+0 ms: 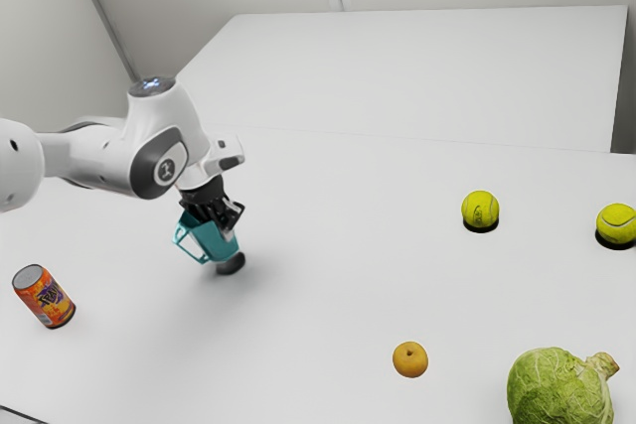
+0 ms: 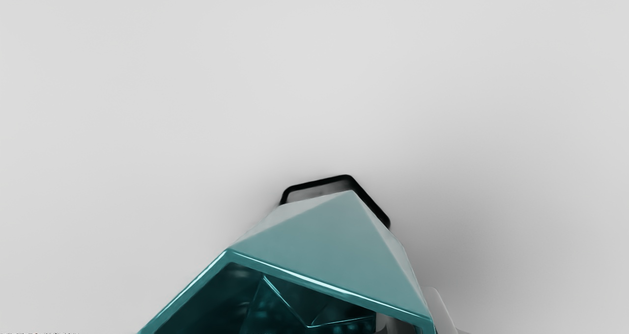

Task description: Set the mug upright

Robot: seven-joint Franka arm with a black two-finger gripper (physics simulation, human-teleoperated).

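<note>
Mug (image 1: 212, 239), teal and faceted, leans above the table (image 1: 328, 265), mouth upward, its dark lower end (image 1: 231, 264) close to or on the surface; I cannot tell which. I judge it light, stiff, a little slick and perhaps brittle. The looped handle (image 1: 185, 241) might offer a hold, but the thin wall near the rim (image 2: 329, 286) suits a pinch. My gripper (image 2: 421, 319) stands narrow, clamping that wall, one fingertip (image 2: 390, 325) inside, another outside.

Your arm (image 1: 104, 158) slants down to the mug (image 1: 212, 242); your gripper (image 1: 227, 217) pinches its wall, one finger (image 2: 391, 324) inside.
</note>
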